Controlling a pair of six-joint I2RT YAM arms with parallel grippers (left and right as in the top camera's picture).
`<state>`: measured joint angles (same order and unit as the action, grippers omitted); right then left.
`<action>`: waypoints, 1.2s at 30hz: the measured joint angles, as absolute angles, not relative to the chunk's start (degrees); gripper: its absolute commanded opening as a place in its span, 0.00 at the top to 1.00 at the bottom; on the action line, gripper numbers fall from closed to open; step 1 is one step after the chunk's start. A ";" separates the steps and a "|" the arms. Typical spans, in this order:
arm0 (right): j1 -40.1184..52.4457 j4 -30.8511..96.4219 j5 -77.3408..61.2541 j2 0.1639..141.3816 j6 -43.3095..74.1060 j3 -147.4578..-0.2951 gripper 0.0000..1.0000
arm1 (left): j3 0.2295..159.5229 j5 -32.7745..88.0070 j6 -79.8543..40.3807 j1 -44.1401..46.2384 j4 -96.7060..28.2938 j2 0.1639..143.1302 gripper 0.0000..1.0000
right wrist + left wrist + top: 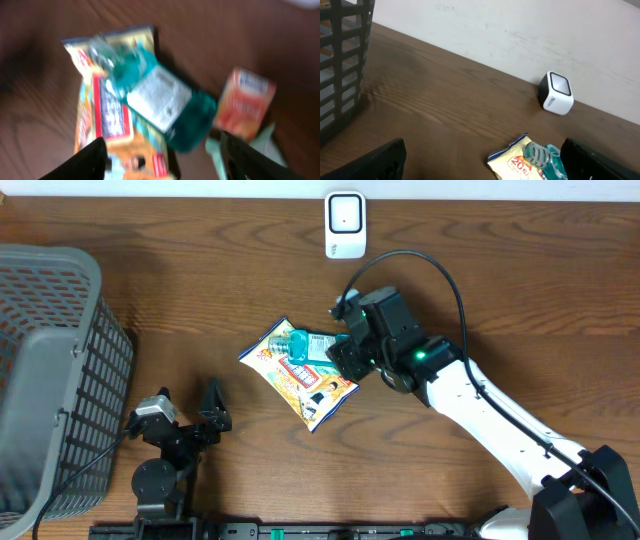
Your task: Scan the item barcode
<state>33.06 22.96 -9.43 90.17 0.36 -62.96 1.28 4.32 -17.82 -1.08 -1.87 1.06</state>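
Grey basket (100,380) left, white scanner (345,225) beyond snack bag (305,390), teal bottle (165,100) atop

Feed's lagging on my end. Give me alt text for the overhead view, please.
The right tool hangs over the right end of a snack packet with a teal bottle partly on it, mid-table. A white scanner sits at the far edge, a grey basket left, the open left tool near it.

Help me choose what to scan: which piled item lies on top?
The teal plastic bottle with white label, lying across the yellow snack bag; the small orange box sits beside.
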 measured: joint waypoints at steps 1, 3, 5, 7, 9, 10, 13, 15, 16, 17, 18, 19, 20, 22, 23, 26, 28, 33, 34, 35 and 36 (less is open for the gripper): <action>33.06 21.08 -9.82 90.17 -1.15 -62.98 0.05 | 1.28 4.32 -17.82 -1.08 -1.87 1.06 0.03; 33.01 17.45 -11.22 90.17 -3.27 -63.02 0.01 | 1.28 4.32 -17.82 -1.08 -1.87 1.06 0.03; 33.01 14.79 -13.69 90.17 -6.17 -63.05 0.01 | 1.28 4.32 -17.82 -1.08 -1.87 1.06 0.03; 33.01 13.06 -16.80 90.19 -8.51 -63.05 0.01 | 1.28 4.32 -17.82 -1.08 -1.87 1.06 0.03; 33.01 12.27 -19.75 90.30 -10.46 -63.16 0.01 | 1.28 4.32 -17.82 -1.08 -1.87 1.06 0.03; 33.01 12.27 -21.30 90.80 -11.38 -63.70 0.01 | 1.28 4.32 -17.82 -1.08 -1.87 1.06 0.03; 33.17 13.02 -23.99 93.67 -13.21 -66.94 0.01 | 1.28 4.29 -17.82 -1.08 -1.85 1.06 0.03; 33.41 16.03 -24.93 96.97 -15.14 -71.02 0.01 | 1.28 4.32 -17.85 -1.08 -1.85 1.06 0.03; 33.67 17.76 -25.32 98.94 -16.19 -73.54 0.01 | 1.28 4.29 -17.82 -1.08 -1.87 1.06 0.03; 33.91 20.78 -25.63 100.99 -17.32 -76.42 0.01 | 1.28 4.29 -17.82 -1.08 -1.87 1.06 0.03; 34.15 23.18 -25.93 102.56 -18.57 -78.61 0.01 | 1.28 4.32 -17.85 -1.08 -1.85 1.06 0.03; 34.39 26.65 -26.15 104.81 -19.79 -81.73 0.01 | 1.28 4.29 -17.82 -1.08 -1.87 1.06 0.03; 34.46 29.04 -26.28 106.48 -21.08 -83.94 0.01 | 1.28 4.32 -17.85 -1.08 -1.85 1.06 0.03; 34.68 34.39 -26.63 109.86 -23.75 -88.44 0.01 | 1.28 4.32 -17.82 -1.08 -1.87 1.06 0.03; 34.70 36.88 -26.98 111.39 -25.02 -90.35 0.01 | 1.28 4.32 -17.85 -1.08 -1.85 1.06 0.03; 34.89 40.73 -27.49 115.15 -28.62 -94.08 0.02 | 1.28 4.32 -17.85 -1.08 -1.87 1.06 0.03; 35.09 41.36 -27.42 116.95 -30.44 -94.76 0.03 | 1.28 4.32 -17.85 -1.08 -1.87 1.06 0.03; 37.15 39.46 -25.63 120.68 -32.80 -94.85 0.06 | 1.28 4.32 -17.85 -1.08 -1.87 1.06 0.03; 37.74 38.61 -25.06 121.25 -33.08 -94.87 0.07 | 1.28 4.32 -17.85 -1.08 -1.85 1.06 0.03; 38.15 38.00 -24.56 121.54 -33.28 -94.87 0.08 | 1.28 4.29 -17.85 -1.08 -1.87 1.06 0.03; 38.54 37.39 -24.03 121.82 -33.50 -94.87 0.09 | 1.28 4.32 -17.85 -1.08 -1.87 1.06 0.03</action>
